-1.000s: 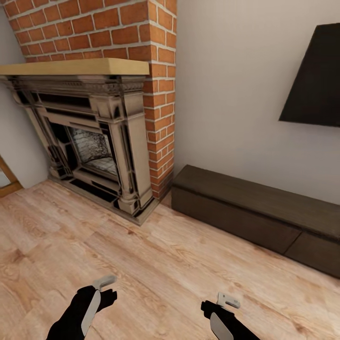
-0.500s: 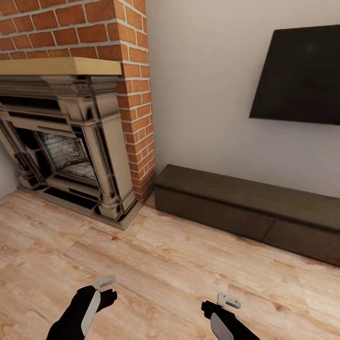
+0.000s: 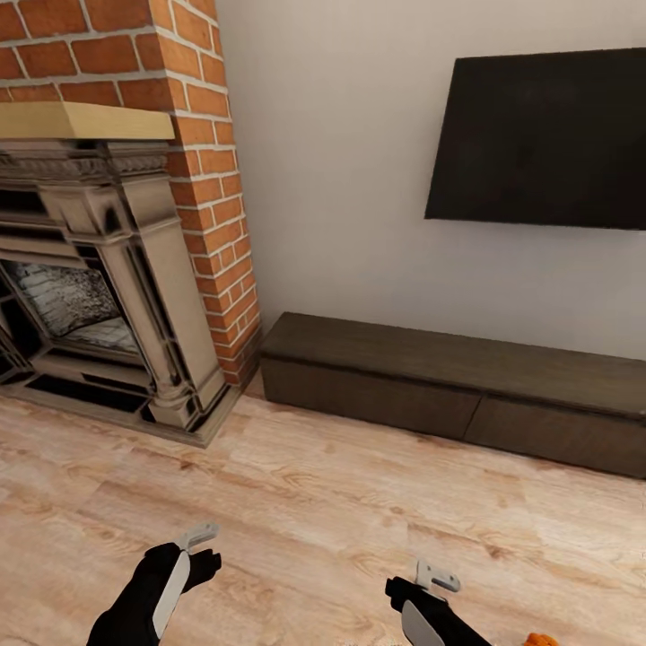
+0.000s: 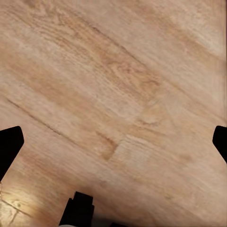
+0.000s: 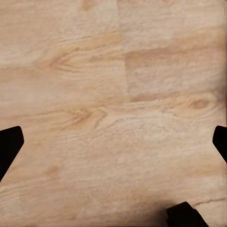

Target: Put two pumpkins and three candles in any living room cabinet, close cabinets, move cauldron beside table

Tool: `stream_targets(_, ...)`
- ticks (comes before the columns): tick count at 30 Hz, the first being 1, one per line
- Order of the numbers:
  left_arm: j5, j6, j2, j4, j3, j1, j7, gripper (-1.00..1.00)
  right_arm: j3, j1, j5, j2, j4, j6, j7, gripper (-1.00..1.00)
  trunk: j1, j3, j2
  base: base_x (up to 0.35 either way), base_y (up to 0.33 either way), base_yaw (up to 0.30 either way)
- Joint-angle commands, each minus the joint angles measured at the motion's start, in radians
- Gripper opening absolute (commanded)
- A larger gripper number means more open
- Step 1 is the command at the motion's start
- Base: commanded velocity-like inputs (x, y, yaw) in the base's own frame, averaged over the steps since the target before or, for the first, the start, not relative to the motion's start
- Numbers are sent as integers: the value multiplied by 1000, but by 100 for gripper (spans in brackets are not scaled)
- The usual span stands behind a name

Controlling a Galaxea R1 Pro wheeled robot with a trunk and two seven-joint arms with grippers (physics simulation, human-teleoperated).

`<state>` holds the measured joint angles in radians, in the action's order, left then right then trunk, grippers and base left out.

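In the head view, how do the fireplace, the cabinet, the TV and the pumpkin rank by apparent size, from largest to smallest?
1. Fireplace, cut by the left edge.
2. Cabinet and TV: they look alike in area and both are cut by the right edge, so I do not rank them.
3. Pumpkin: an orange sliver at the bottom edge.

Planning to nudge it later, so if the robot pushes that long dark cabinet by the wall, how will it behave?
The cabinet looks long, low and flat on the floor, so it would likely resist sliding and hardly tip. Its smooth, handle-free fronts probably give a gripper little to grab.
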<state>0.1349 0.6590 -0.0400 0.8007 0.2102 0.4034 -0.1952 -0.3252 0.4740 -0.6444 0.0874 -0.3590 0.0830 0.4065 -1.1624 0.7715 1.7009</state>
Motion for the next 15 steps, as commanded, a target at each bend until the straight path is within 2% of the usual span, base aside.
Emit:
stream_targets(1,0,0,0,0,0,0,0,100,0,0,0,0,1,-1,0,100,0,1,0,0,120,-233)
stream_targets(11,0,0,0,0,0,0,0,100,0,0,0,-1,3,-2,0,100,0,11,0,1,81,-231)
stream_targets(15,0,-1,0,0,0,0,0,100,0,0,-1,-1,3,-2,0,100,0,14,0,67,201,-249)
